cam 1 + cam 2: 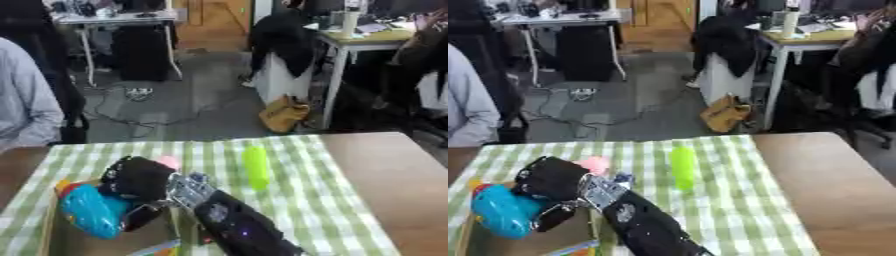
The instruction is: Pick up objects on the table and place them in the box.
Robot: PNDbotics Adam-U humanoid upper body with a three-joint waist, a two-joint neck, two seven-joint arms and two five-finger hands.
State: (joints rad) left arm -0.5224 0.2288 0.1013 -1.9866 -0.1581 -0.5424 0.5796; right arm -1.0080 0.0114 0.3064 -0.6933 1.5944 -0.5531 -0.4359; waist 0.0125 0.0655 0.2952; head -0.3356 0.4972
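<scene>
In the left eye view I see my right hand [136,180] over the near-left cardboard box [52,235], fingers curled around a blue rounded toy [92,210] that hangs partly inside the box. A pink object [169,161] peeks out just behind the hand. A green elongated object [256,167] lies on the checked cloth [332,200] covering the surface, apart from the box.

The right eye view shows more of the pink object [593,164], and a bit of orange beside the toy's top. My left hand shows in neither view.
</scene>
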